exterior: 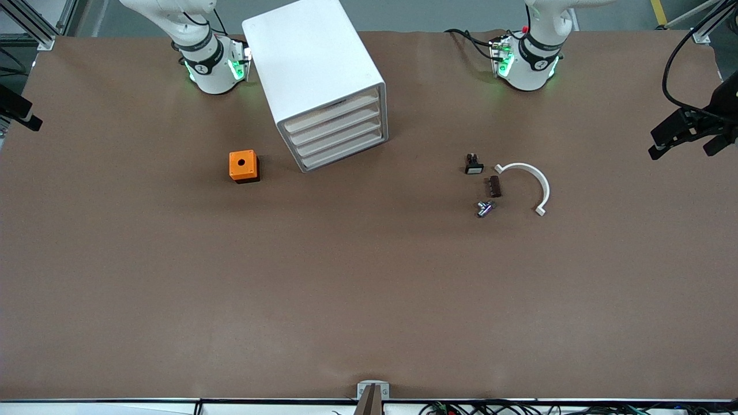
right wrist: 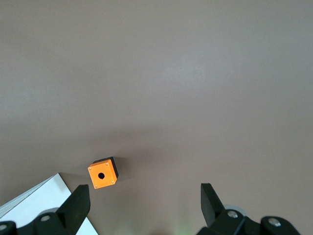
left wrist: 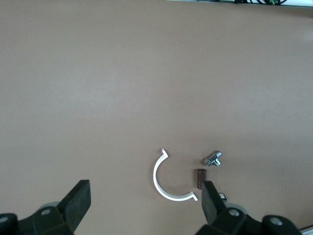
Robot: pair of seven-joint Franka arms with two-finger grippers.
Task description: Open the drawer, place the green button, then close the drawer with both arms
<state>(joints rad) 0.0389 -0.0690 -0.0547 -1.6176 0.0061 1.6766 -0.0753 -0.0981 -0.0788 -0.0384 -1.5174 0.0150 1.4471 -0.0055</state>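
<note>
Left gripper (left wrist: 145,200): fingers apart, empty, high over the small parts. Right gripper (right wrist: 144,200): likewise apart, over the orange box (right wrist: 102,174). You have both arms waiting, presumably to keep the approach clear. The drawer (exterior: 346,151), lowest in the cabinet (exterior: 311,63) at upper middle of frame, is shut. The button (left wrist: 213,158), apparently the small silvery part, lies on the table beneath the left gripper, beside the white arc (left wrist: 159,181)

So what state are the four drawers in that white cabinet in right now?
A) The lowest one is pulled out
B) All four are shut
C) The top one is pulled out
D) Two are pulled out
B: in the front view the cabinet shows four beige drawer fronts lined up flush, the lowest drawer included, and no pincer is at it.
</note>
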